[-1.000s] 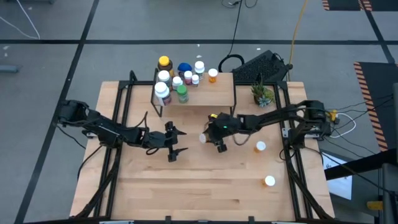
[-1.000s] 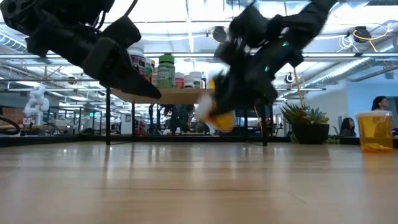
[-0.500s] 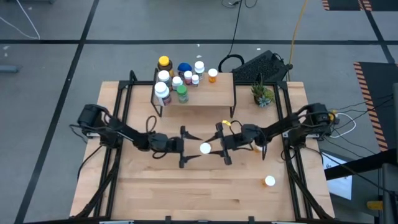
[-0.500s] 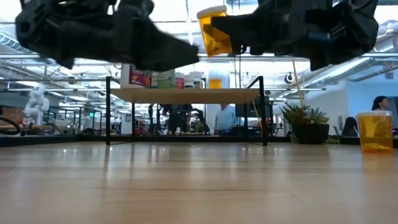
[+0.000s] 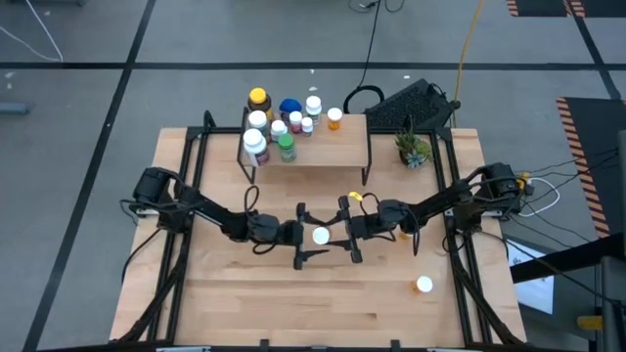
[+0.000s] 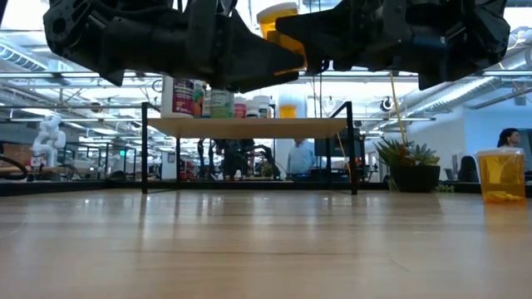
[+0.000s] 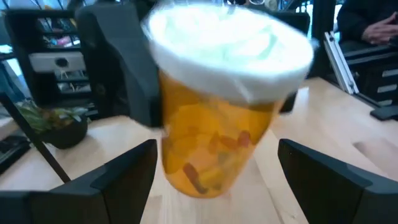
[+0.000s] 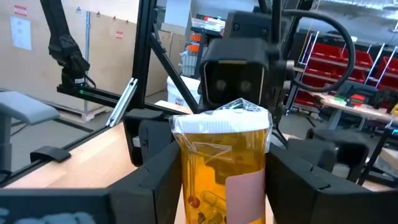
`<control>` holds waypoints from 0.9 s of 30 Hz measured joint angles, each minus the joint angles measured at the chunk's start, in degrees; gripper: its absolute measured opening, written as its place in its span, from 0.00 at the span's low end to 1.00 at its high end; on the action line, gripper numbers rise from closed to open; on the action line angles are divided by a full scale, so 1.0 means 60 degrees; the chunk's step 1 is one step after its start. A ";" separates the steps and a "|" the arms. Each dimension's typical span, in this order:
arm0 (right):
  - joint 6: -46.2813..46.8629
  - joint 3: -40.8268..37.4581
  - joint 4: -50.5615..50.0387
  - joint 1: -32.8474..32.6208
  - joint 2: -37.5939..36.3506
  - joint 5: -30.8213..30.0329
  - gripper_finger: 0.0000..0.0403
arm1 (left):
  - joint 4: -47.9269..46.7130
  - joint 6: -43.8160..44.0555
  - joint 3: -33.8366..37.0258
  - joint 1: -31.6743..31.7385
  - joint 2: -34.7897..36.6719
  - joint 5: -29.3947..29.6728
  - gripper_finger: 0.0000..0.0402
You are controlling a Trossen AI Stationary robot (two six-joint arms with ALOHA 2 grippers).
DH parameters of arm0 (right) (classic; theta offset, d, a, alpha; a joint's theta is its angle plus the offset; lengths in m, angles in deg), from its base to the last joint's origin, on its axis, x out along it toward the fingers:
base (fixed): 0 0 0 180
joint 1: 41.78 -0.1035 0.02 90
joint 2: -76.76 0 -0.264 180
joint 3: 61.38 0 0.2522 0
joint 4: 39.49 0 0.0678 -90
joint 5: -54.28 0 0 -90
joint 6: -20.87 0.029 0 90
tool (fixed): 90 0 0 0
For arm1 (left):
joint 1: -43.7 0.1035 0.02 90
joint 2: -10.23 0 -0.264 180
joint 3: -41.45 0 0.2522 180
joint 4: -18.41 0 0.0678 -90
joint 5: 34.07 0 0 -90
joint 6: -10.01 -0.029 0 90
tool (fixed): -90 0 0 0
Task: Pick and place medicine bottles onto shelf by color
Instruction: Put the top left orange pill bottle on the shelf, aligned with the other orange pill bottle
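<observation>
An orange medicine bottle (image 5: 320, 235) with a white cap hangs upright above the table's middle, with my right gripper (image 5: 333, 235) shut on it. In the low view the bottle (image 6: 280, 26) shows high above the tabletop. My left gripper (image 5: 307, 235) is open. Its fingers (image 7: 127, 177) stand on either side of the bottle (image 7: 217, 143), clear of it. The shelf (image 5: 323, 152) stands at the far middle with several medicine bottles (image 5: 269, 132) crowded at its left end and one orange bottle (image 5: 335, 118) apart from them. My right gripper pinches the bottle's orange body (image 8: 189, 180) between its two fingers (image 8: 155, 180), below the white cap. The fingers come level from the table's right side. The bottle stands upright in the hold, cap up, lifted clear of the table.
A white-capped orange bottle (image 5: 424, 285) stands on the table at the near right, also seen in the low view (image 6: 501, 174). A potted plant (image 5: 412, 149) sits right of the shelf. A dark object (image 5: 416, 103) lies beyond the table's far edge.
My right gripper has risen with the orange bottle and come a little toward the near edge; the bottle has turned from tipped to upright and stands lifted clear. My left gripper has moved toward the table's right until its open fingers stand on either side of the bottle.
</observation>
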 joint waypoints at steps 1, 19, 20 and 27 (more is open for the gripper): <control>0.0084 0.0000 -0.0008 0.0000 -0.0001 0.0000 0.46 | 0.0045 0.0000 0.0000 0.0000 0.0004 0.0007 0.83; 0.1411 -0.0002 -0.0650 0.0000 -0.0022 0.0030 0.56 | -0.0215 0.0589 0.0004 0.0020 -0.0004 0.0062 0.43; 0.1416 -0.0004 -0.0765 0.0000 -0.0058 0.0030 0.59 | -0.0391 0.0692 0.0004 0.0036 -0.0003 0.0060 0.44; 0.1092 0.0233 -0.3416 0.0000 -0.0721 -0.0798 0.75 | -0.2228 0.1815 0.0004 0.0227 0.0000 0.0036 0.49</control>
